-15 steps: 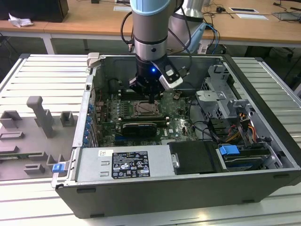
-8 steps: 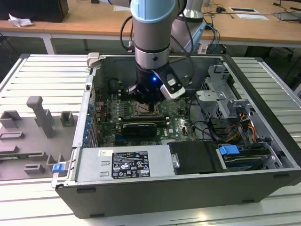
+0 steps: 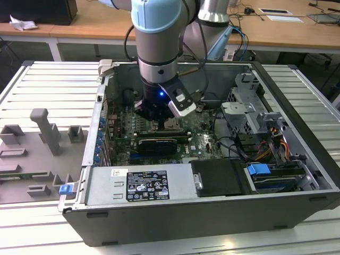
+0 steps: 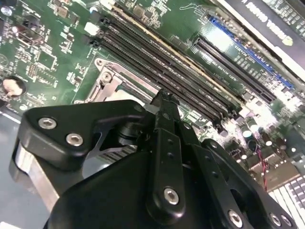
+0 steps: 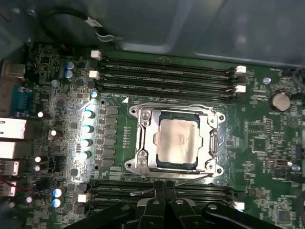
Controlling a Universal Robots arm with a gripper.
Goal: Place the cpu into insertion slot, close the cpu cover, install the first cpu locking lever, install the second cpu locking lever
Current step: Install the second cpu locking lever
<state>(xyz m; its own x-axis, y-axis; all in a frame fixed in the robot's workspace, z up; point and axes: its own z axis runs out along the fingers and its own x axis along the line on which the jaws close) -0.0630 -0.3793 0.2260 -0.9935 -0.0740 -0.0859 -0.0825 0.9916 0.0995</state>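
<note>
cpu (image 5: 176, 142) seated, cover (image 5: 143, 143) down; my gripper (image 5: 164, 191) pinched narrow, empty, at lever (image 5: 183, 180) — I push slow, straight.

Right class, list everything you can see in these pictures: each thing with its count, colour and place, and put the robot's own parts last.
computer case: one, dark grey, open, on a pale slatted table.
motherboard: one, green, inside the case.
cpu: one, silvery-beige, lying in the insertion slot.
cpu cover: one, silvery metal frame, lying flat around the cpu.
memory slots: two banks, black, either side of the socket.
capacitors: a row, blue-white, beside the socket.
coin cell: one, silver, near the board's corner.
grey fixtures: several, at the exterior view's left.
wooden desks: behind the case.
arm: one, pale blue and grey.
gripper: one, black, low beside the socket.
</note>
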